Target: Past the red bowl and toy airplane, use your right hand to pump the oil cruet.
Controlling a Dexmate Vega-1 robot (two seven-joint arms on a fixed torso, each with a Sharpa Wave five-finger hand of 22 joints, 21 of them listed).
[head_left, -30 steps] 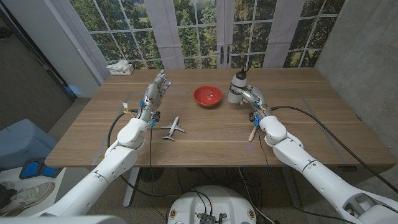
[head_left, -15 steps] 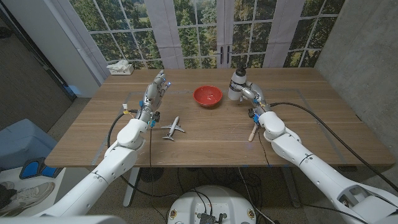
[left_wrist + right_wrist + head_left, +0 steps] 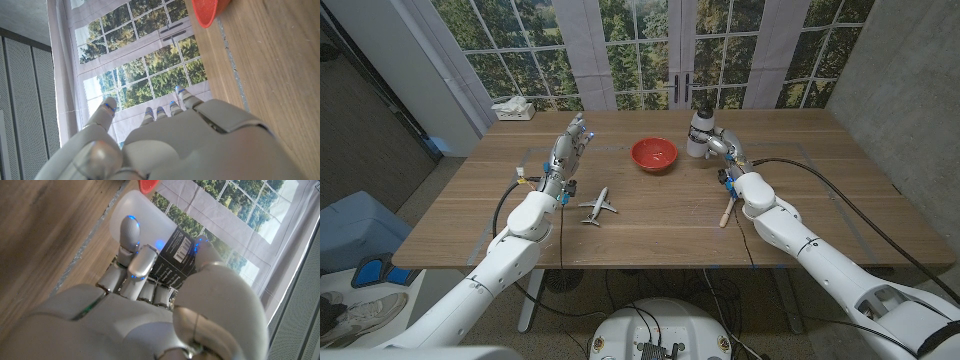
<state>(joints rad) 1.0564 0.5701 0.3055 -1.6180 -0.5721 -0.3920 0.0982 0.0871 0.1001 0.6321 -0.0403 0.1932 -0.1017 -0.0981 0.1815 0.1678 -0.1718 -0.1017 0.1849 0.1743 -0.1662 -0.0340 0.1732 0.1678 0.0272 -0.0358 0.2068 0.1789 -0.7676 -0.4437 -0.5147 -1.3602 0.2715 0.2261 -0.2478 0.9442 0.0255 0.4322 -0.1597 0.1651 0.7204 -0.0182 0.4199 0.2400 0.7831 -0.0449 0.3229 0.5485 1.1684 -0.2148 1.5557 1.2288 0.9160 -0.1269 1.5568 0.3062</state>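
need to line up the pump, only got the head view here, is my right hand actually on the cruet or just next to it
Observer: The right wrist view shows the right hand wrapped on the oil cruet, fingers on its white body and thumb over the black label.
Operator: anything on the pump top yet
Observer: Can't tell; in the right wrist view the hand covers that end of the cruet, and the fingers seen sit on the body.
Operator: left hand clear of the bowl?
Observer: The left wrist view shows the left hand holding nothing, fingers apart, with bare table between it and the red bowl.
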